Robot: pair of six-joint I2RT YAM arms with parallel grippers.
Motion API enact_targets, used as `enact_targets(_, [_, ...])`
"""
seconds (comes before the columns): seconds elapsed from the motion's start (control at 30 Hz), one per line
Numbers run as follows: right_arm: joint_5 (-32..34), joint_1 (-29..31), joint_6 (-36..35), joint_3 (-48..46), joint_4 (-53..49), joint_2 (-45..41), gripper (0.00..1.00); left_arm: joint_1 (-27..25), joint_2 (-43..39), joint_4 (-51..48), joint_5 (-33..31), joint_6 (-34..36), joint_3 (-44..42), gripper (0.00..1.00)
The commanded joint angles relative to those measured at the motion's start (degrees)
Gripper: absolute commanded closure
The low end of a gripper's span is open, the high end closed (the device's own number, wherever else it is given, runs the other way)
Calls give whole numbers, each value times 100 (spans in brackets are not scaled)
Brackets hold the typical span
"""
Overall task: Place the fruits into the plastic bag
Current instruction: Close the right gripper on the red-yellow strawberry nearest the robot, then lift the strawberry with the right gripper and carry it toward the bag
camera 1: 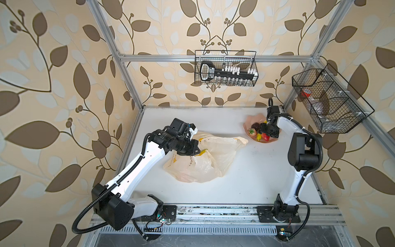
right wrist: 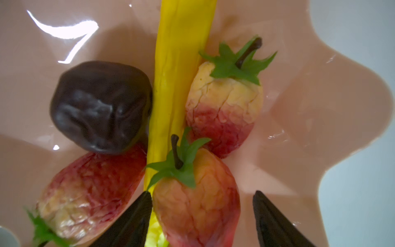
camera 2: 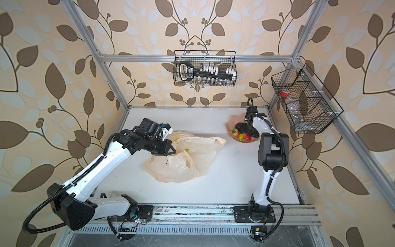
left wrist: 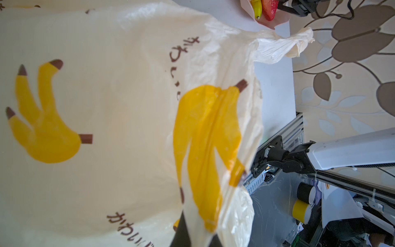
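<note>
Right gripper (right wrist: 202, 192) spread, straddling strawberry (right wrist: 198, 213) on pink plate (right wrist: 320, 107); nothing held. Banana (right wrist: 181, 64) lies against berry beside one finger (right wrist: 132, 218): centre on berry, drop tips lower, close slow, keep banana out. Other fruits (camera 1: 259, 136) on same plate, far right of table (camera 1: 256, 181). Plastic bag (camera 1: 213, 154) mid-table, one end near plate. Left gripper (camera 1: 195, 149) pressed shut, seemingly pinching bag rim; mouth must be open for drop.

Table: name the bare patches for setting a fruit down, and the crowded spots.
Bare: the table front-right, between the plastic bag and the right arm's base; the far strip behind the bag, left of the pink plate. Crowded: the plate, full of fruits under the open right gripper; the left gripper at the bag.
</note>
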Motion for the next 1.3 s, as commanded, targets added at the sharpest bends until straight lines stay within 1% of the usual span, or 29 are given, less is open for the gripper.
enact_targets(0.0, [-149,-21,-126,176,-92,165,24,-26,-172,33,43,68,39,100])
enact_targets(0.07, [-163,-29,-126,167,-83,177,28,-26,-168,33,42,69,46,100])
enact_targets(0.2, [-176,-64,-118,167,-72,158,40,-22,-167,24,33,82,50,100])
enact_targets(0.33, [-140,-95,-99,159,-57,29,49,-19,-158,24,33,67,58,100])
enact_targets(0.47, [-143,-143,-39,172,-62,-152,48,-29,-149,42,46,68,62,100])
enact_targets(0.67, [-336,-171,52,159,-18,-560,50,-25,-158,50,50,68,43,100])
enact_targets(0.83, [-730,-195,289,74,93,-931,50,-28,-141,68,68,49,42,100])
enact_targets(0.93, [-1120,-221,475,-56,274,-1191,50,-27,-125,68,76,58,75,100])
enact_targets(1.0, [-1467,-272,691,-255,576,-1417,50,-23,-107,66,85,64,85,100])
enact_targets(1.03, [-1676,-320,815,-383,758,-1522,50,-22,-105,59,93,66,95,100])
enact_targets(1.1, [-2298,-440,1175,-714,1268,-1760,51,-22,-81,59,104,76,108,100])
enact_targets(1.27, [-3325,-657,2042,-1351,2407,-2212,53,-27,-56,76,138,78,123,100])
